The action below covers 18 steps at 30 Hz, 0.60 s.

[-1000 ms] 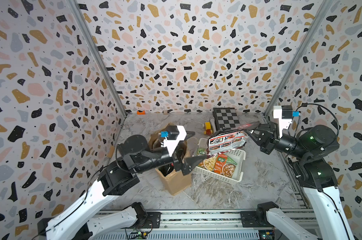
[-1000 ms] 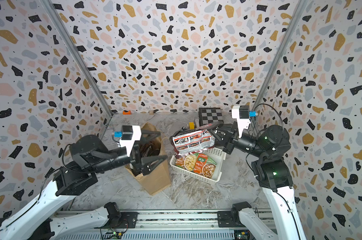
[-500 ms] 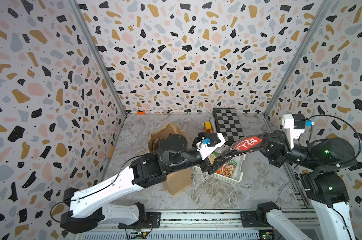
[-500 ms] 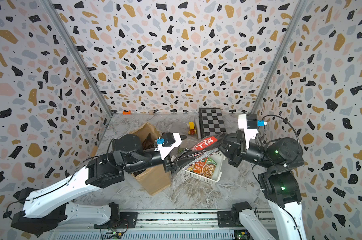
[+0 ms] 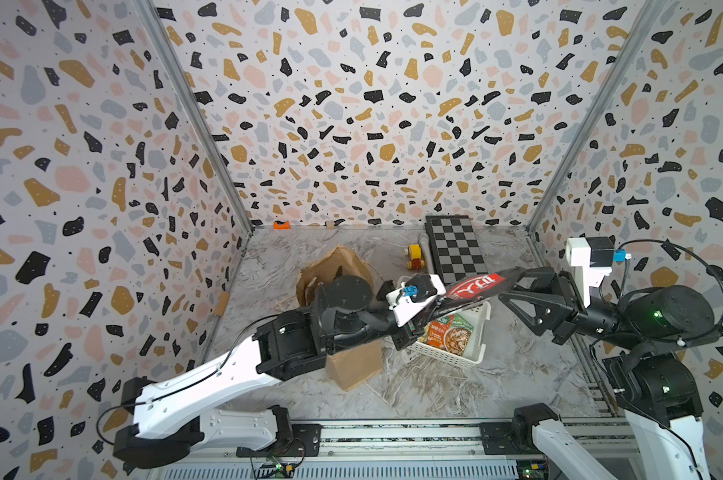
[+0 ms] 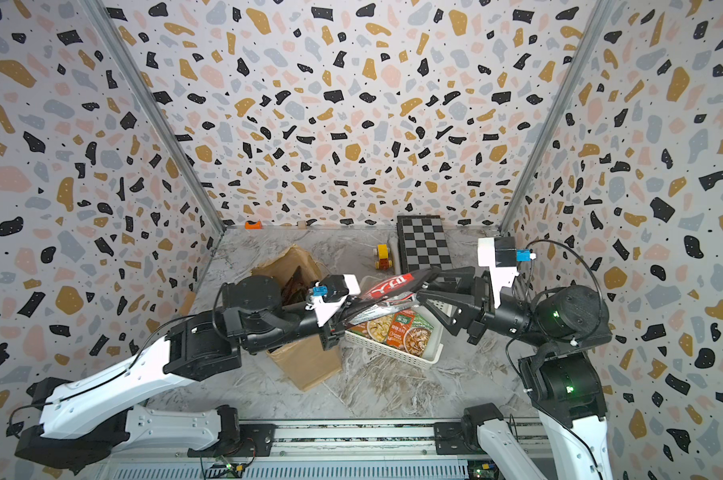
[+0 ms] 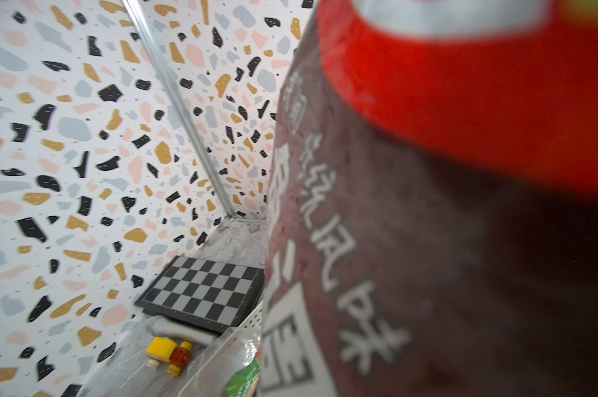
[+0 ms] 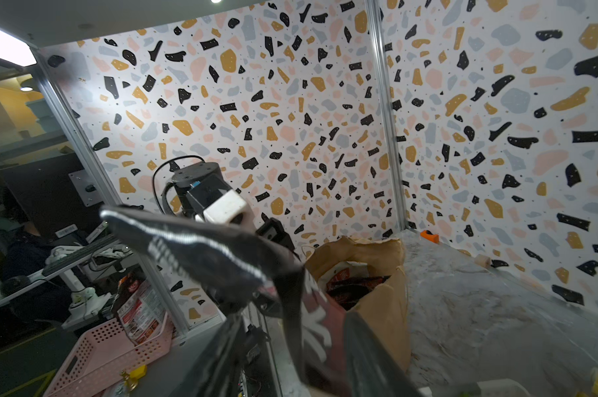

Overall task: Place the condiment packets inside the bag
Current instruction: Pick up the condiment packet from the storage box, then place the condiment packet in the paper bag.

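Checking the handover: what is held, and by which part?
The left gripper grips the black-and-red glossy plastic packet by the end opposite the right gripper, which is open.

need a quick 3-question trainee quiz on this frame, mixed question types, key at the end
1. True or false: the white basket holds no packets.
2. Which gripper is shut on the black-and-red packet? A) left B) right C) neither
3. In the right wrist view, what already lies inside the paper bag?

Key:
1. False. A green-and-orange packet lies in it.
2. A. The left gripper grips one end. The right gripper has its jaws apart around the other end.
3. Other dark red packets.
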Motion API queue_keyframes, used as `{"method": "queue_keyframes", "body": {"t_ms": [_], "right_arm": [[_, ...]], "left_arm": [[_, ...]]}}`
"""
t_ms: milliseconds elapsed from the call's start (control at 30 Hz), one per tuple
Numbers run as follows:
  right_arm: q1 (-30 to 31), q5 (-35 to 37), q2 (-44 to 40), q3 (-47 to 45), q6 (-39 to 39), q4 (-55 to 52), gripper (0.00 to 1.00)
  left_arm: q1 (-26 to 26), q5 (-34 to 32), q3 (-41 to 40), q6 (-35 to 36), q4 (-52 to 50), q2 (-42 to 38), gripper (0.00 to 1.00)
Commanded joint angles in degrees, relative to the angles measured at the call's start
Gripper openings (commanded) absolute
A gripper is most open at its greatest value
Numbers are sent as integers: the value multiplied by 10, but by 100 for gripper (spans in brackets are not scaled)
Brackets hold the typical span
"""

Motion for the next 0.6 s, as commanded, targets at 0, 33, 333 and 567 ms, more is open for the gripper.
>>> {"method": "queue_keyframes", "body": {"t_ms": [0,33,333,567], "right_arm": [[0,30,-12,-4,-54,-62,66],[0,34,-14,-9,-62,-69,66],[0,49,-12,-68,-37,-35,66],[0,62,-24,-77,-40,-54,65]], "left_arm": [[2,-127,-39,30,71,-106,0],[2,-161,-57,44,71,-138,0],[3,-362,-163,30,-10,-306,0],[3,-375,-215,-23,1,-291,0]]}}
